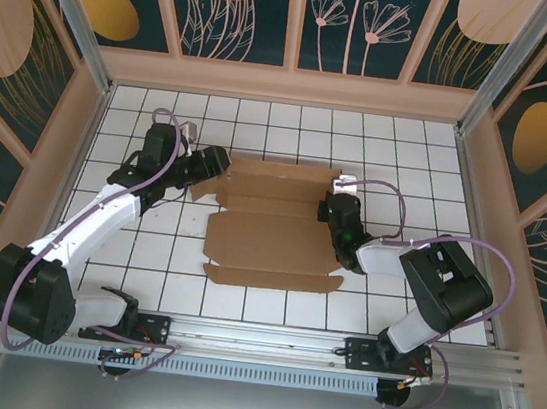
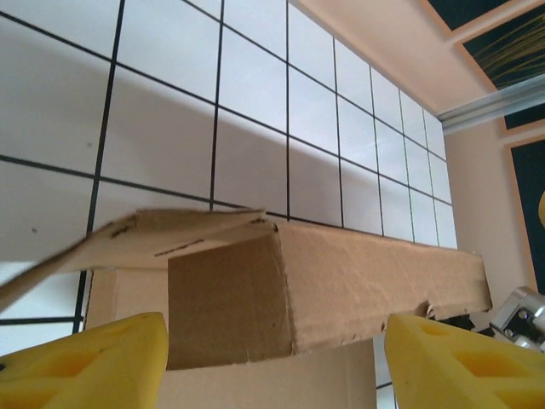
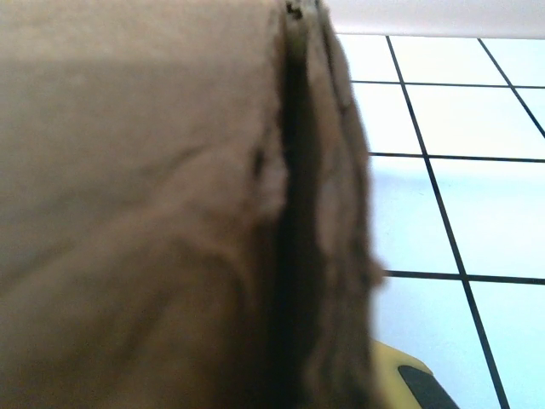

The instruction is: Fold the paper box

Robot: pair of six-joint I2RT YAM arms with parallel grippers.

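we see the paper box (image 1: 269,236) wall raised, left hand (image 2: 272,365) wide astride it, right hand (image 1: 333,208) clamped on its edge (blurred)

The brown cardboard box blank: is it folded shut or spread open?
Mostly spread: the brown cardboard box blank lies flat; one long wall stands up.

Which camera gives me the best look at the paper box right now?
Top external: the paper box shows nearly whole, flaps spread on the tiles. Left wrist gives a close raised wall and one flap; right wrist, blurred cardboard at close range.
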